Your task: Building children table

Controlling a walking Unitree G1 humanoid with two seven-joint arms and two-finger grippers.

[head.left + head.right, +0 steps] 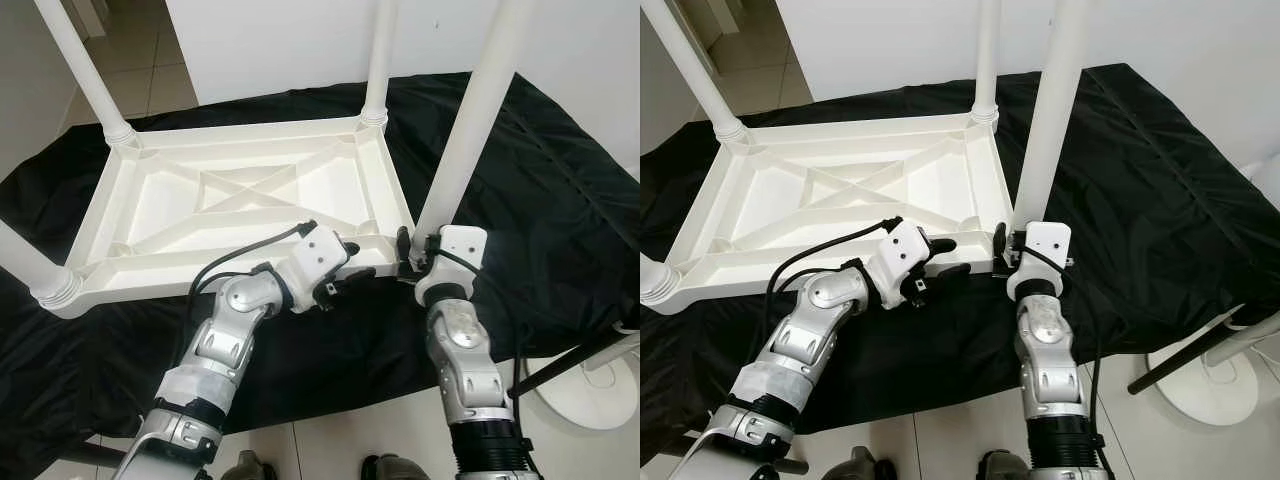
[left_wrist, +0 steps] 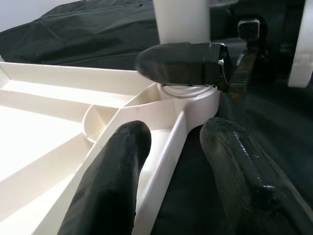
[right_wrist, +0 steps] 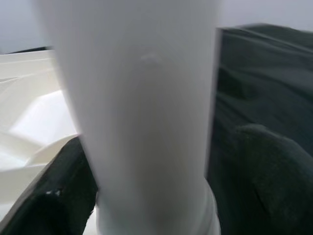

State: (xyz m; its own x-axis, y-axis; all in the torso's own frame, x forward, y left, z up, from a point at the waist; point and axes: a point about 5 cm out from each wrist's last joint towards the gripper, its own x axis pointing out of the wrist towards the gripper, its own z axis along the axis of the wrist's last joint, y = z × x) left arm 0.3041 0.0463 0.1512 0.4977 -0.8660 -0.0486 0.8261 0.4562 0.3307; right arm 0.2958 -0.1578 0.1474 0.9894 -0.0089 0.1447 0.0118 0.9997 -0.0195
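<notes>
Four-legged white plastic table [image 1: 240, 195] upside-down; right fingers [image 3: 49, 196] open around leg [image 1: 470, 120], left fingers [image 2: 112, 181] apart.

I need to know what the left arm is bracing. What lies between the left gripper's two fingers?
The white tabletop's near rim passes between the left gripper's fingers, close to the corner leg between the right gripper's open fingers. The left wrist view shows it.

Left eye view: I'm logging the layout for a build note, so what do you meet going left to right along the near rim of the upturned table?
Near-left table leg → table rim → left gripper → near-right table leg, with the right gripper at its base → black cloth.
</notes>
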